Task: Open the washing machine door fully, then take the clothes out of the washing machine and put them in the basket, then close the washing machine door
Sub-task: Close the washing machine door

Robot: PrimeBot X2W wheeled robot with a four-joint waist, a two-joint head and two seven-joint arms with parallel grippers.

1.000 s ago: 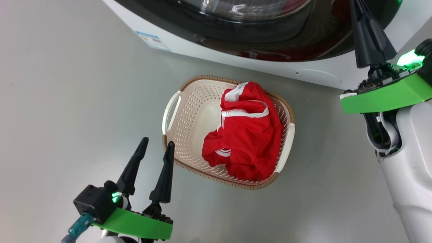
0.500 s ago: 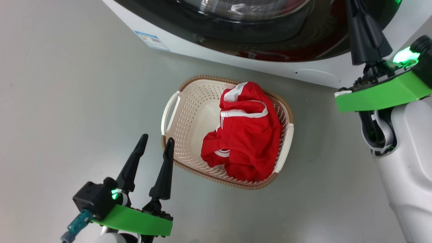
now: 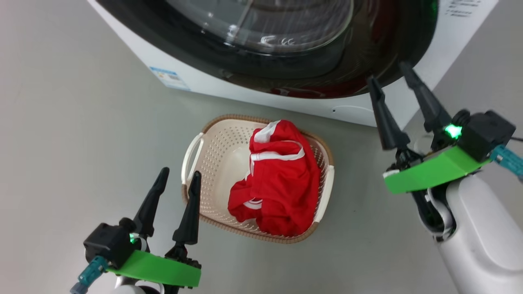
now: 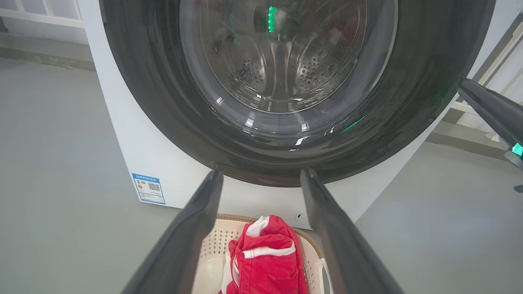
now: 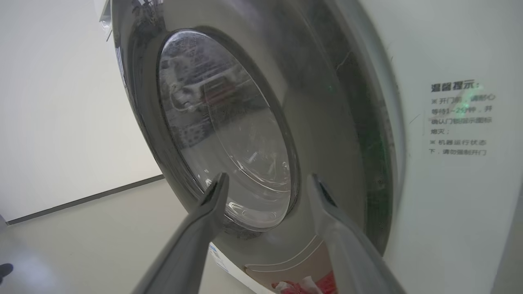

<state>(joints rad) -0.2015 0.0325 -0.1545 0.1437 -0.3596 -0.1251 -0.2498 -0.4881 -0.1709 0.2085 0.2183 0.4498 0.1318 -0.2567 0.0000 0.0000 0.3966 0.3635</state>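
Basket (image 3: 216,163): set on the floor (image 3: 61,143); used as the reference for every place below.
Clothes (image 3: 278,192): red fabric with white trim, heaped inside the basket, mostly in its right half; the perforated bottom is seen in its left half.
Washing machine (image 3: 196,77): stood just beyond the basket's far rim.
Door (image 3: 286,69): seen lying flush against the machine front, beyond the basket; the steel drum is seen through its glass.
Left gripper (image 3: 180,173): held just beside the basket's near-left rim; jaws are spread apart, nothing is grasped.
Right gripper (image 3: 388,72): held right of the basket and well apart from it, raised before the door's lower right rim; jaws are spread wide, nothing is grasped.
Sticker (image 3: 169,78): fixed on the machine front, beyond the basket's left side.
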